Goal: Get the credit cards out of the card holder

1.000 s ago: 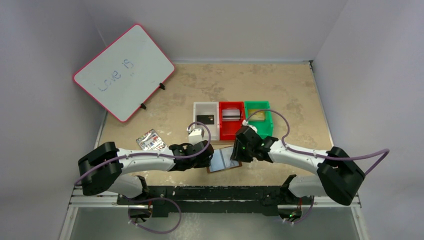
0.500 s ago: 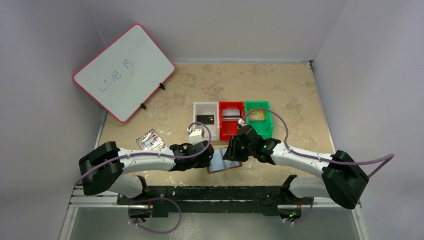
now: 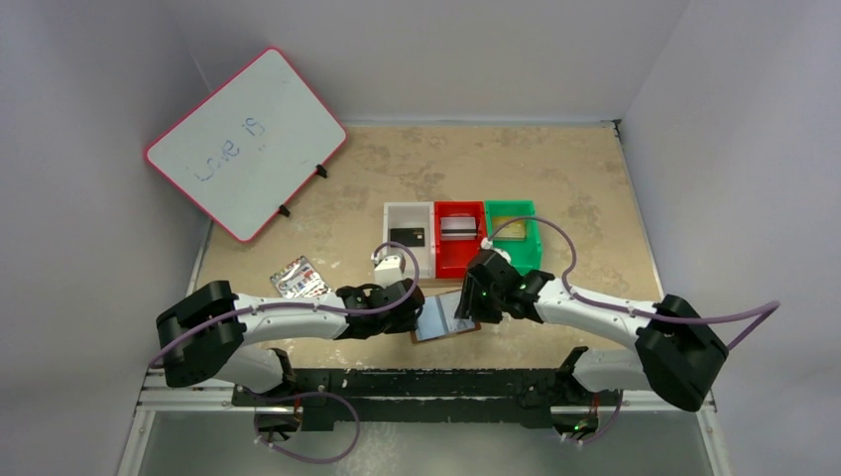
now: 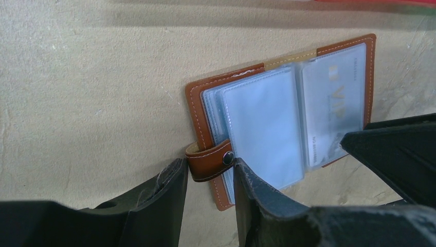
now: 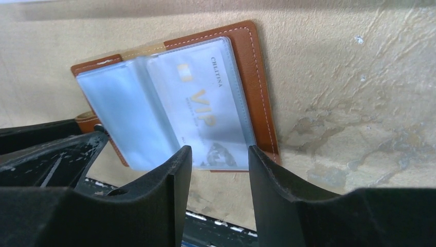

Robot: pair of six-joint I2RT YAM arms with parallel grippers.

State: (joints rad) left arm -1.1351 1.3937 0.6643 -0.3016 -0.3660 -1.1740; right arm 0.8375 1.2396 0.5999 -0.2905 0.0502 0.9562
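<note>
The brown leather card holder point(image 3: 443, 319) lies open near the table's front edge, its clear sleeves facing up. My left gripper point(image 4: 208, 162) is part open around its snap tab point(image 4: 211, 160). A pale card with gold "VIP" lettering point(image 5: 205, 108) sits in the right-hand sleeve. My right gripper point(image 5: 219, 149) hovers open just over that sleeve's near edge, nothing between its fingers. A black card point(image 3: 408, 237) lies in the white bin, a silvery card point(image 3: 457, 226) in the red bin, a gold-tan card point(image 3: 509, 230) in the green bin.
The white bin point(image 3: 395, 223), red bin point(image 3: 439, 248) and green bin point(image 3: 537, 241) stand in a row just behind the grippers. A white pack with rainbow stripes point(image 3: 299, 279) lies to the left. A whiteboard point(image 3: 243, 142) leans at the back left.
My right gripper swung a little left over the card holder and came back to about where it was. The left gripper and the card holder have not moved.
</note>
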